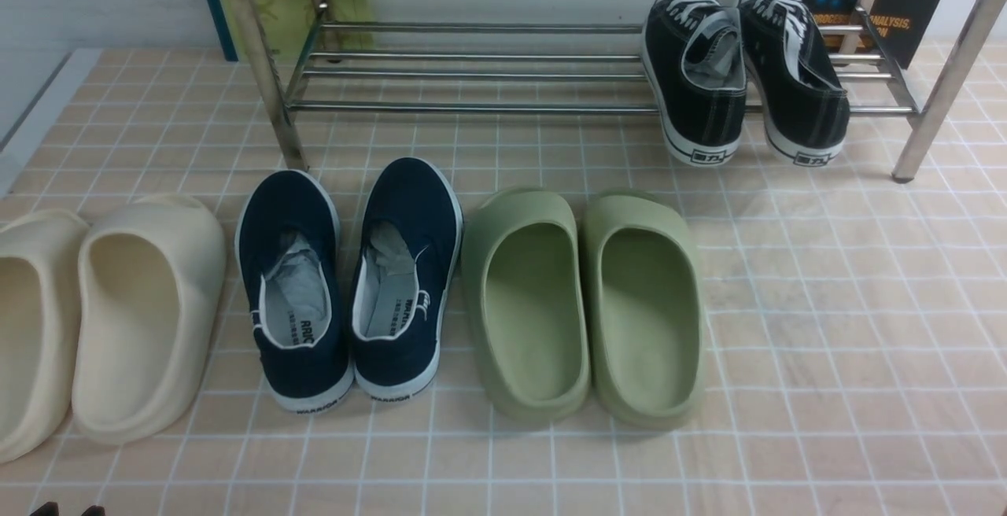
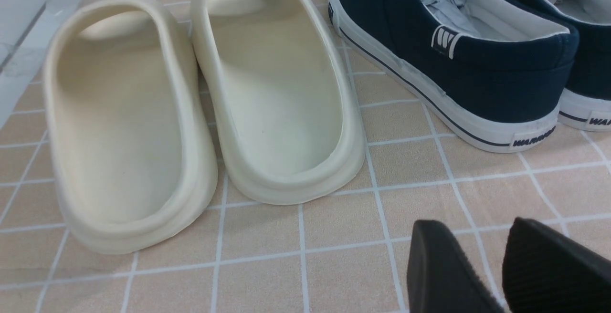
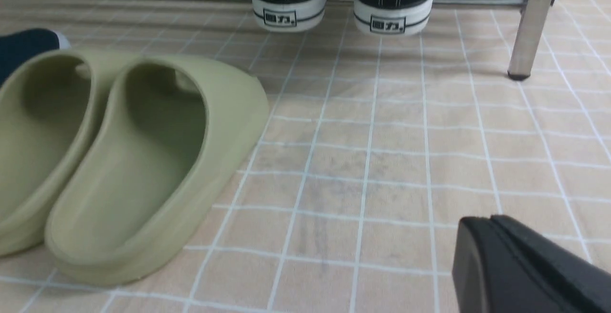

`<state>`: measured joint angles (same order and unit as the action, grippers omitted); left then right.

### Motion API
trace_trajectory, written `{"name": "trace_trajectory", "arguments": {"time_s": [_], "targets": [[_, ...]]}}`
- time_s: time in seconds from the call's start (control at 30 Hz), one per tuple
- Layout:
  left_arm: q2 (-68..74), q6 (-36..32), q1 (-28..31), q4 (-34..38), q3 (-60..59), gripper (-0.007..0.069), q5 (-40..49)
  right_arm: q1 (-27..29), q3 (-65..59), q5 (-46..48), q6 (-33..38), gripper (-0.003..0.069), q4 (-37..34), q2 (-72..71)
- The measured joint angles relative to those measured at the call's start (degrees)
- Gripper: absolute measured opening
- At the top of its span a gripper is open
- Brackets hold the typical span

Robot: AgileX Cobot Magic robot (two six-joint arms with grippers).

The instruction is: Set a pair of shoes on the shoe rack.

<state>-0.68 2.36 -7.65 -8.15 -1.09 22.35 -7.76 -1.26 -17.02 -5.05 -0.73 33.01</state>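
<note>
Covering floor: pink-tiled sheet (image 1: 826,327); left hand (image 2: 496,265) parted, empty; right hand (image 3: 496,255) closed, empty.

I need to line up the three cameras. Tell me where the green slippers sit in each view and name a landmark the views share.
Front view: green slippers at centre, right of the navy slip-ons.
Left wrist view: not in it.
Right wrist view: green slippers at the left edge.
Shared landmark: the black sneakers on the shoe rack, front and right wrist only.
</note>
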Motion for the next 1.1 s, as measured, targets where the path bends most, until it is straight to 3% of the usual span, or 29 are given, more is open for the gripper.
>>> {"name": "trace_trajectory", "arguments": {"time_s": [0.2, 0.6, 1.1], "targets": [[0.0, 0.0, 0.0, 0.0, 0.0, 0.0239, 0.0, 0.0, 0.0, 3.2, -0.1, -0.0008, 0.0, -2.6], [-0.1, 0.0, 0.0, -0.1, 0.0, 0.0239, 0.0, 4.0, 0.0, 8.5, -0.2, -0.0001, 0.1, -32.9], [-0.1, 0.0, 0.0, -0.2, 0.0, 0.0239, 0.0, 4.2, -0.1, 9.1, -0.2, 0.0014, 0.1, -33.5]]}}
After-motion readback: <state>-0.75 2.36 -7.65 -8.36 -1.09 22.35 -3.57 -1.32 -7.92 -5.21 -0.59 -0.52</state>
